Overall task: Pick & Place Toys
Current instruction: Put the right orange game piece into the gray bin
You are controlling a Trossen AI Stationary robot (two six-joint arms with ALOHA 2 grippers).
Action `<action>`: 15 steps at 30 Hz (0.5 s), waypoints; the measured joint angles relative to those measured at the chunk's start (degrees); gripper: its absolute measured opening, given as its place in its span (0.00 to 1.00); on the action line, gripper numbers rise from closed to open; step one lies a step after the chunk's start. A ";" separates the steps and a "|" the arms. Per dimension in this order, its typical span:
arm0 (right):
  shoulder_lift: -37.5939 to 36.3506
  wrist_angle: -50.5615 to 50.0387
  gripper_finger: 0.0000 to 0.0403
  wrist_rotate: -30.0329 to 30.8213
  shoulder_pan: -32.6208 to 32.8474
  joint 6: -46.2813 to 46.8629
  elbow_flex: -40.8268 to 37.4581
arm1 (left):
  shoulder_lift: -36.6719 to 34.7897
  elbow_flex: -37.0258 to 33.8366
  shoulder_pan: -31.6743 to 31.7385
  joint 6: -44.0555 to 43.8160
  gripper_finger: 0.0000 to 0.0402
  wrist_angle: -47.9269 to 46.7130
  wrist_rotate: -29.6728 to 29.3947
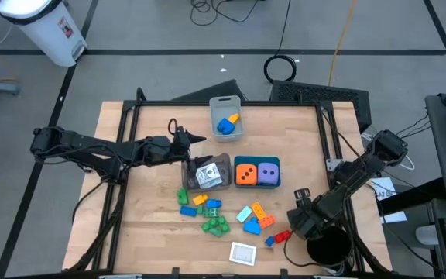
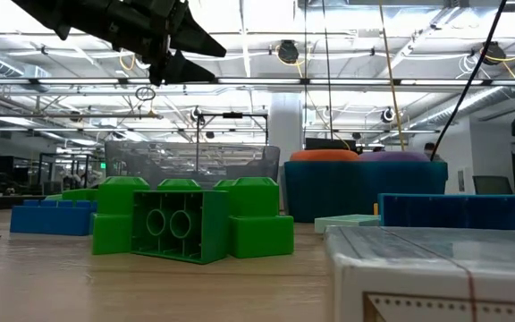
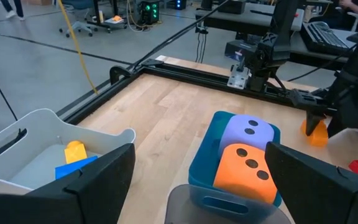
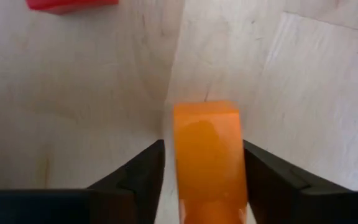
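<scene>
Your right claw (image 4: pixel 202 168): fingers apart, flanking small orange plastic brick (image 4: pixel 207 155) on wooden surface (image 4: pixel 73 93). Your left claw (image 1: pixel 194 149): fingers apart, above clear bin (image 1: pixel 221 164).

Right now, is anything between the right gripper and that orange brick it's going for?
Nothing visible. In the right wrist view the orange brick already sits between the right gripper's two fingers, on bare table wood. A red brick lies farther off, out of the way.
</scene>
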 joint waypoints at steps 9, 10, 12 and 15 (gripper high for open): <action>-0.07 2.12 0.32 -0.09 -1.08 -0.39 0.00 | 0.00 -0.02 0.00 0.00 0.91 -0.01 0.00; -0.13 2.60 0.32 -0.07 -1.08 -0.31 0.00 | 0.00 0.00 0.00 0.00 0.91 0.01 0.00; -0.42 3.79 0.32 0.00 -1.08 -0.01 0.00 | 0.00 -0.01 0.00 0.00 0.91 -0.01 0.00; -1.42 6.62 0.32 0.38 -1.12 -0.12 0.00 | 0.00 0.00 0.00 0.00 0.91 0.01 0.00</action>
